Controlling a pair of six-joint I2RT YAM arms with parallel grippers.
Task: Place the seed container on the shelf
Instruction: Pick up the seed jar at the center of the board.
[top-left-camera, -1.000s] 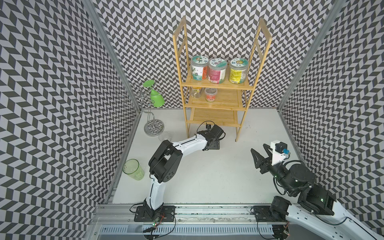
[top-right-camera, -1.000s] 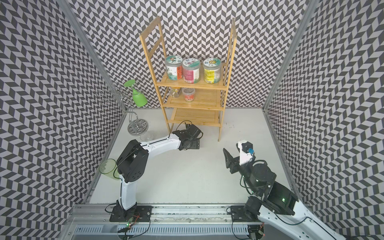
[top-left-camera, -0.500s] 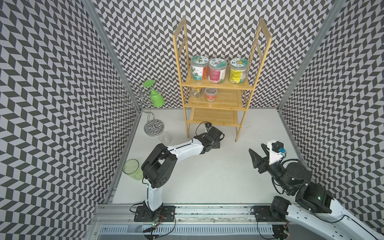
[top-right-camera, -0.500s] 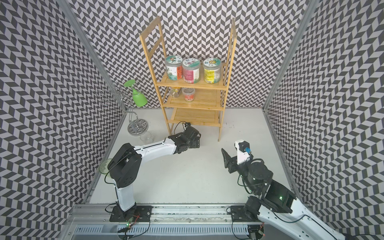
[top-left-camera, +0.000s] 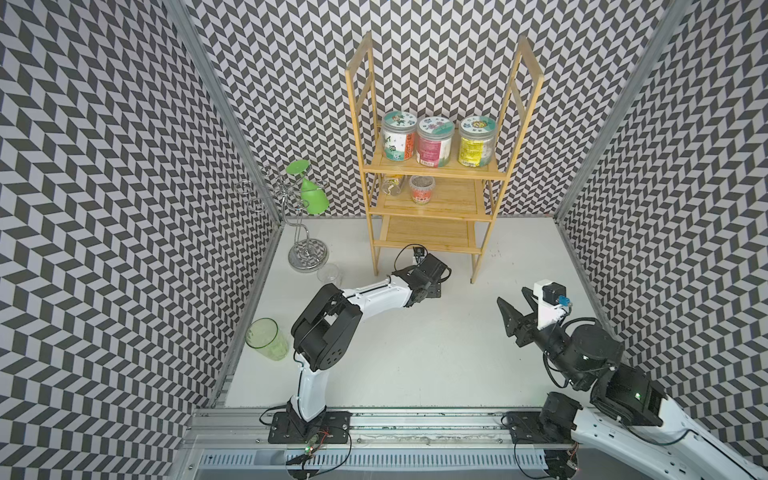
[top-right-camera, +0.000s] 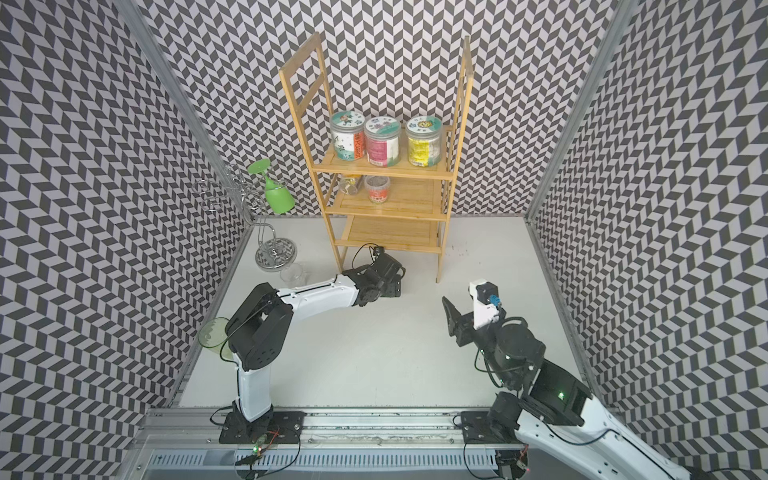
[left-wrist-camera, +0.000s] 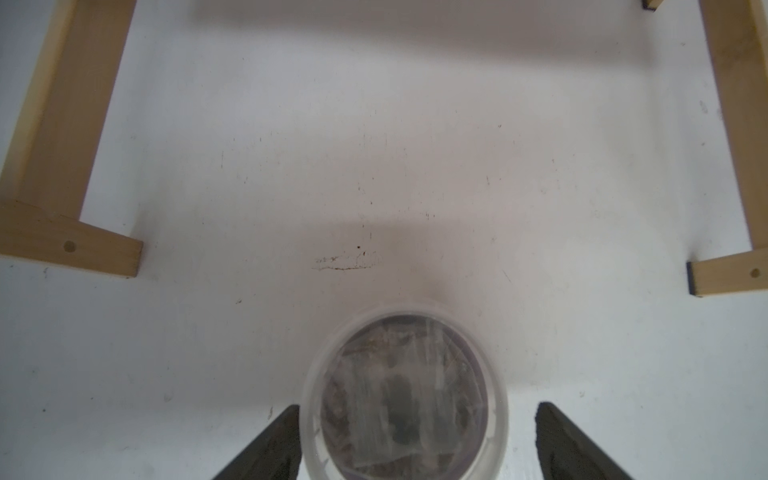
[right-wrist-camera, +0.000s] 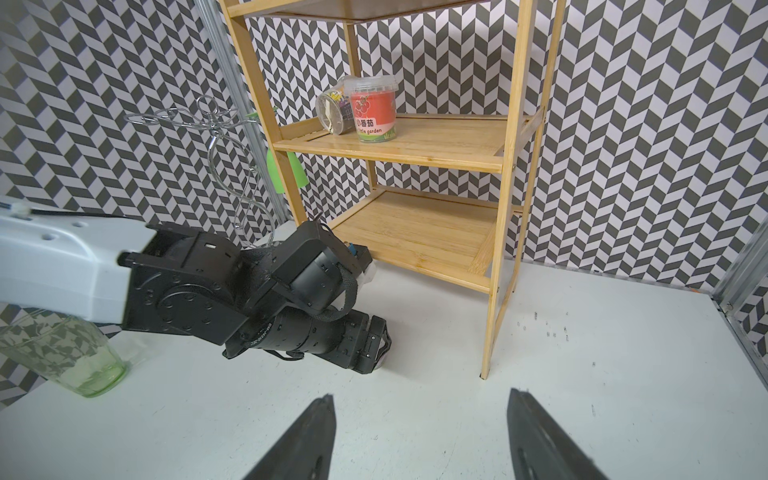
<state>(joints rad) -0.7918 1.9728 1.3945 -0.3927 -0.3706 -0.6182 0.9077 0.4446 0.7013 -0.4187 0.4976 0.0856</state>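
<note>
The seed container (left-wrist-camera: 405, 395) stands on the desk (top-left-camera: 415, 353) just in front of the shelf (top-left-camera: 453, 199). The left jaws are apart around it, one side close against its rim and the other clear. The right jaws are apart and empty, well off to the side.

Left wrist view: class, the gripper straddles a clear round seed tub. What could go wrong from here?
1. The clear round seed tub sits nearer one finger of the left gripper; closing may shove or tip it.
2. The middle tier of the light bamboo shelf holds a red-labelled tub and a tipped clear jar; placing there might knock them.
</note>
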